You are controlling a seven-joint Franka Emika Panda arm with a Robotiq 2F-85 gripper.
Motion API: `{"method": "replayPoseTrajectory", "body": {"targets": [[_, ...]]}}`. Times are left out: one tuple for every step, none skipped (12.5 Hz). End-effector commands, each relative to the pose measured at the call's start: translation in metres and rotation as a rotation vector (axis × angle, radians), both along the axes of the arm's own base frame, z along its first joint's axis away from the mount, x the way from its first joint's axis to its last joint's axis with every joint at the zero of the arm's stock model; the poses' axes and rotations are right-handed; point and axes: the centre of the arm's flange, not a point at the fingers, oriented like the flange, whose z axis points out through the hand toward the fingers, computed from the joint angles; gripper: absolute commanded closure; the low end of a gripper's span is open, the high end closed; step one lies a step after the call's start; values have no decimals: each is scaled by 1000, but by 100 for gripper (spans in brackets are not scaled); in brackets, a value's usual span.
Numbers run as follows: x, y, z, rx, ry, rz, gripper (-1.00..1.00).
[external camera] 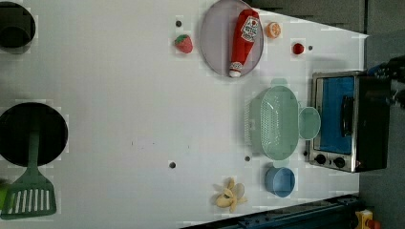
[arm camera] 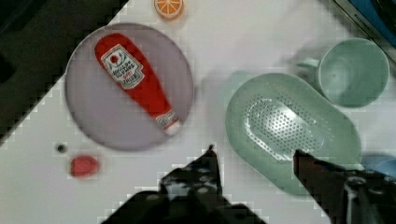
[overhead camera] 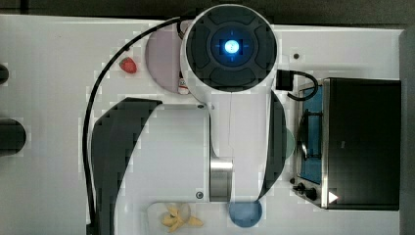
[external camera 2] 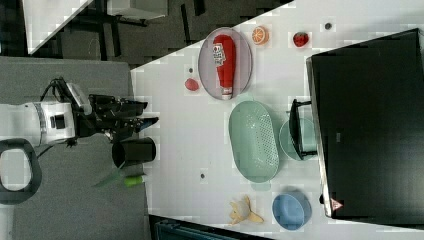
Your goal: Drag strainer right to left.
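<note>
Gripper [arm camera: 254, 156] sits closest to the wrist camera: two dark fingers [arm camera: 208, 163] spread fairly wide, nothing between them. It hangs high above the table, well clear of everything. In the right view the gripper [external camera 2: 145, 121] is at the end of the arm, away from the table's items.

Strainer [arm camera: 292, 130] is below and a bit to one side of the fingers, untouched. In the left view the strainer [external camera: 274, 121] lies between the plate [external camera: 212, 45] with the ketchup [external camera: 242, 40] and the blue bowl [external camera: 281, 181], with the mug [external camera: 309, 122] touching or just beside its far rim, next to the oven [external camera: 346, 119].

Judgement: step in hand is the approach; drag not started.

How I'd do it:
- Come down over the rim on the mug side, one finger inside the bowl, one outside, then pinch the wall.
- Rim is thin plastic, so grip low enough not to slip off.
- Keep it flat on the table while pulling; lifting tips it.
- Pull straight toward the left view's left, where the table is bare.
- Watch the plate and banana [external camera: 230, 194] on either side of that lane.
- Mug may get nudged on descent.
</note>
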Motion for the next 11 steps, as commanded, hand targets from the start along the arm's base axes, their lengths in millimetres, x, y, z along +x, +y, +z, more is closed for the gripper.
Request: {"method": "replayPoseTrajectory", "body": {"targets": [[-180, -25, 82, 0, -13, -55, -58], [-180, -25, 81, -1, -12, -55, -80], [-179, -25, 76, -1, -2, -55, -99], [-176, -24, 66, -2, 20, -53, -100], [-173, -23, 50, -3, 50, -52, -100], [-168, -22, 30, -4, 78, -57, -100], [-161, -21, 6, -6, 98, -67, -100], [-154, -20, -19, -8, 106, -80, -100], [-146, -19, -45, -10, 105, -94, -100], [-138, -18, -72, -12, 95, -116, -100], [-131, -17, -99, -13, 81, -157, -100]]}}
